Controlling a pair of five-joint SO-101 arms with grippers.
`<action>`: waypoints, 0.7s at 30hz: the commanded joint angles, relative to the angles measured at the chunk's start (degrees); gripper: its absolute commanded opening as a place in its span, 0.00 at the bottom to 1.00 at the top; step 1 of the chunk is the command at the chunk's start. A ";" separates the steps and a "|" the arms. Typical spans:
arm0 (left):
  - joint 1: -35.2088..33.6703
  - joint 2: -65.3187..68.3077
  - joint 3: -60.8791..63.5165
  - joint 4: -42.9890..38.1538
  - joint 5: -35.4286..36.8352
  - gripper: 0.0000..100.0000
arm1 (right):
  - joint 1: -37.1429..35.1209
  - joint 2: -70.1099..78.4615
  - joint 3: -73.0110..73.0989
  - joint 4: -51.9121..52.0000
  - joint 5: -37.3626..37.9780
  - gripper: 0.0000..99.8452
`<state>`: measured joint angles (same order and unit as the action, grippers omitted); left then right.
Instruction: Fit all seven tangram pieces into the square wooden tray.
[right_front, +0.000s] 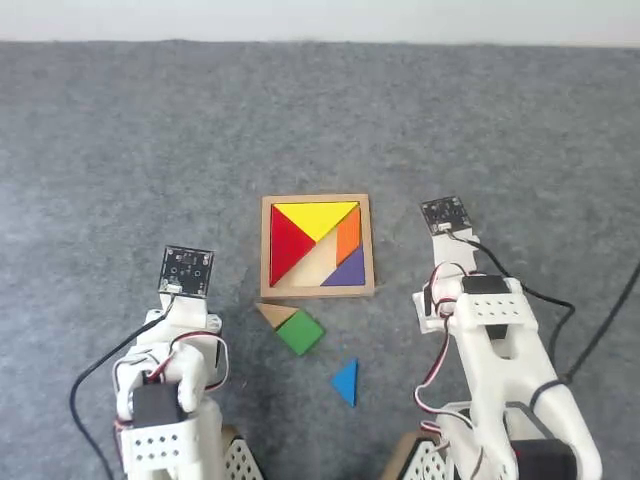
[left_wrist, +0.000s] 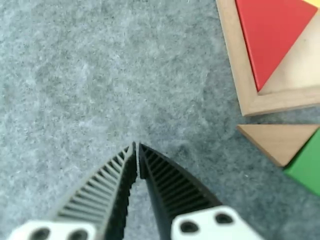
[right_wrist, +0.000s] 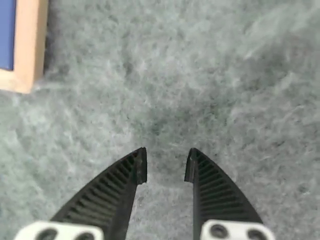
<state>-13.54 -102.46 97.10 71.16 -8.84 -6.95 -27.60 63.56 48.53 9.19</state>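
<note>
The square (right_front: 300, 331) is green, the carpet (right_front: 120, 150) grey, the tray (right_front: 320, 291) pale wood.

High camera looks down; close wrist cameras both catch the tray (right_front: 266, 245).

Tray (right_front: 317, 292) at table (right_front: 120, 150) centre, four pieces (right_front: 315, 218) inside, triangle (right_front: 274, 313) and square (right_front: 300, 331) touching just before its front-left corner, another triangle (right_front: 346, 381) nearer, rightward.
</note>
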 joint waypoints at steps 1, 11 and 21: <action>0.44 -0.09 -0.66 0.26 0.44 0.01 | -0.57 -2.42 -1.14 0.13 -0.62 0.01; -0.97 -0.09 -0.57 0.26 0.18 0.01 | -15.69 -1.80 -8.09 -0.13 -0.79 0.01; -4.57 0.26 -8.92 -8.53 -14.51 0.01 | -23.87 -4.26 -0.62 -2.68 2.37 0.01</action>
<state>-18.46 -102.55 94.11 65.01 -20.97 -31.30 -28.04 63.21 46.77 11.65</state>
